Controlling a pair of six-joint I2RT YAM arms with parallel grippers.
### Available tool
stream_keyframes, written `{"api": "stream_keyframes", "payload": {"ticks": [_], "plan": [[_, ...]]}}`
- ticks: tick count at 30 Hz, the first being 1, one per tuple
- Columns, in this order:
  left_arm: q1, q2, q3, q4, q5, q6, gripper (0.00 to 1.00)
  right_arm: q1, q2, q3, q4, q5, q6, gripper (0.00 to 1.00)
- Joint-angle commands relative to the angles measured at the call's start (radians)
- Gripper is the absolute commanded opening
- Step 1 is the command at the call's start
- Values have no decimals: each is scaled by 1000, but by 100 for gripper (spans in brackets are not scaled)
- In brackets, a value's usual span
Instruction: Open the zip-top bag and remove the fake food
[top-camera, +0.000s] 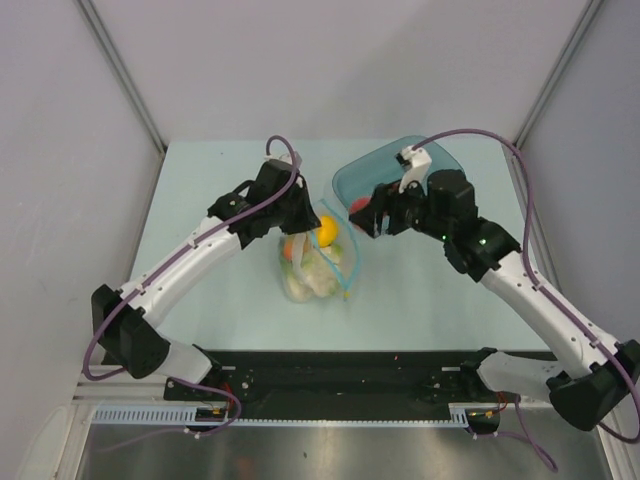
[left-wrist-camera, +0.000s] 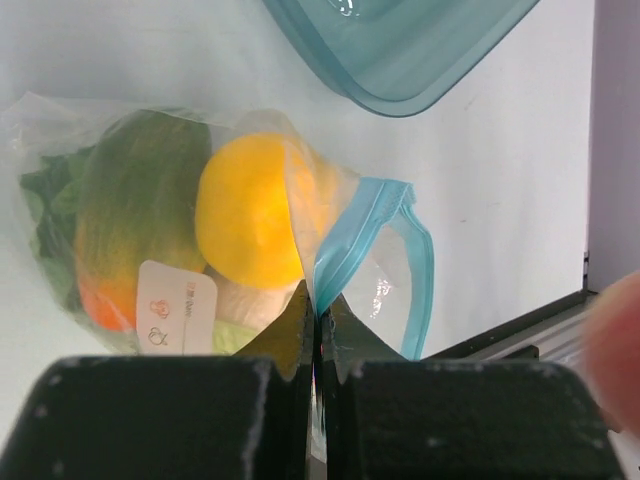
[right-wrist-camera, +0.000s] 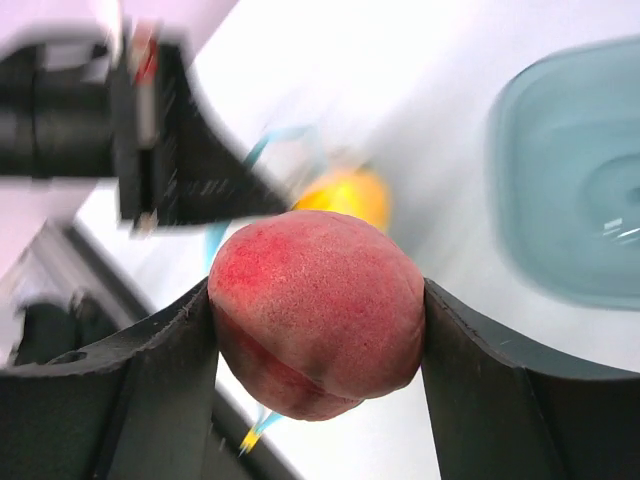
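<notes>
The clear zip-top bag (top-camera: 312, 265) lies mid-table with its light blue zip strip (left-wrist-camera: 350, 245) open. It holds a yellow fruit (left-wrist-camera: 245, 210), green leafy pieces (left-wrist-camera: 135, 180) and a whitish piece, and bears a white label (left-wrist-camera: 176, 310). My left gripper (left-wrist-camera: 318, 300) is shut on the bag's blue mouth edge. My right gripper (right-wrist-camera: 318, 310) is shut on a red peach-like fruit (right-wrist-camera: 320, 300), held above the table between the bag and the teal tray (top-camera: 400, 170). In the top view the red fruit (top-camera: 360, 206) shows at the tray's near-left edge.
The teal translucent tray (left-wrist-camera: 400, 50) sits at the back right of the table. Grey walls close in on the left, right and back. A black rail (top-camera: 330, 375) runs along the near edge between the arm bases.
</notes>
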Motion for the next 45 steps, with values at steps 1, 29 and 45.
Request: {"api": "stream_keyframes", "payload": {"ticks": [1,29,45], "plan": [[-5,-49,-22,-14,-39,-20,0,-91,34,11,111,156,14,0],[-3,-22,55,45,132,98,0,-316,768,437,10,96,-29,100],[-5,7,82,80,144,75,0,69,250,180,-138,70,22,33]]}}
